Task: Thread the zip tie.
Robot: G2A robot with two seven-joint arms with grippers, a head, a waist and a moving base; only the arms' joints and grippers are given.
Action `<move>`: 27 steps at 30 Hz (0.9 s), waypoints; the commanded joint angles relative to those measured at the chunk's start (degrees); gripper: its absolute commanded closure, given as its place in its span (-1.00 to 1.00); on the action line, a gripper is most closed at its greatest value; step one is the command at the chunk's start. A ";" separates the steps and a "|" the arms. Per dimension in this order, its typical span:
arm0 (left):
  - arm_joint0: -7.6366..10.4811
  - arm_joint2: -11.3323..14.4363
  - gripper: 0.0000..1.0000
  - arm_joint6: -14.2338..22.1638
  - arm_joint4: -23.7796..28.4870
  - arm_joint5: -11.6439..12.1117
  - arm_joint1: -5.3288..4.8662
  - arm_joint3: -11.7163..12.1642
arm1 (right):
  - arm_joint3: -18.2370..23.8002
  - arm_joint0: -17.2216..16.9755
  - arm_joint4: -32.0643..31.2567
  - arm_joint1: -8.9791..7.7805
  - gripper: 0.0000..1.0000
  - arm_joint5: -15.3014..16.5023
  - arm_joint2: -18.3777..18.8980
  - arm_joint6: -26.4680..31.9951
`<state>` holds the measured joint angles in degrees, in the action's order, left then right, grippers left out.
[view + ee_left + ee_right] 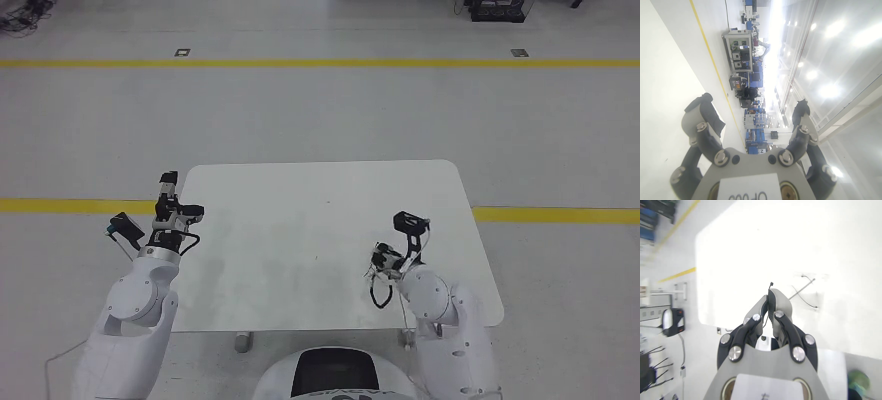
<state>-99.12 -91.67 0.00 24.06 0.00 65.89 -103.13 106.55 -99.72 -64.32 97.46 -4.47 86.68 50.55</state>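
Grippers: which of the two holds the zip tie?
The right gripper: its jaws are shut on the thin black zip tie, whose end pokes past them. The left gripper has jaws spread, empty.

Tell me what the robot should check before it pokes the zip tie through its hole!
1. Right end effector shut on the zip tie: ok.
2. A bit of the zip tie sticks out past the fingertips: ok.
3. Left end effector open and empty, ready to help: ok.
4. Both end effectors close together: not ok. The top view shows them at opposite sides of the table.
5. Which end of the zip tie sticks out: cannot tell.
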 commanded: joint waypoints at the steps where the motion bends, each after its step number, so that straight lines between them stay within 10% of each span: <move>1: 0.00 0.00 -1.00 0.00 0.00 0.00 0.00 0.00 | -1.46 0.09 5.60 -0.36 1.00 4.62 1.58 0.08; 12: 0.00 0.00 -1.00 0.00 0.00 0.00 0.00 0.00 | -13.75 6.61 33.45 -3.43 1.00 23.79 10.18 13.04; 27: 0.00 0.00 -1.00 0.00 0.00 0.00 0.00 0.00 | -23.58 13.83 56.47 -9.21 1.00 23.95 7.72 29.09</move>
<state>-99.12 -91.67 0.00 24.06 0.00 65.89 -103.13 83.39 -86.08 -8.55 88.66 19.48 95.08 79.72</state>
